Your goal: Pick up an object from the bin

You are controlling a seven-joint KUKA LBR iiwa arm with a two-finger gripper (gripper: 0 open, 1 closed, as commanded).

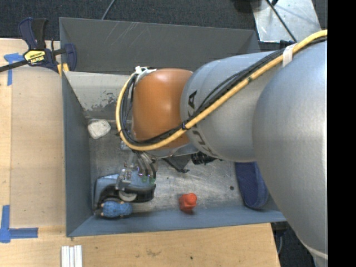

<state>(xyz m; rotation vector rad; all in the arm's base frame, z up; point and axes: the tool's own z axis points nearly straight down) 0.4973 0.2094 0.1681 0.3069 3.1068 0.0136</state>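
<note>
in the camera view you are looking down into the grey metal bin, with the arm coming in from 3 o'clock and covering most of the bin's middle and right half. its orange cover sits over the centre of the bin, and a yellow cable runs along the arm and loops round that cover.

below the cover, your pincer is low in the bin at about 7 o'clock. it is directly over the top edge of a black and blue object, a dark rounded body with a bright blue part along its lower side. that object lies in the 7 o'clock corner, close to the left and near walls. you cannot tell whether the pincer is wide or narrow, or whether it touches the object. nothing can be seen held in it.

the other things lie apart from it. a white lump, rough like a stone, rests at 10 o'clock near the left wall. a small red piece sits at 6 o'clock, just beside the near wall. a dark blue thing lies at 4 o'clock, partly hidden under the arm.
</note>
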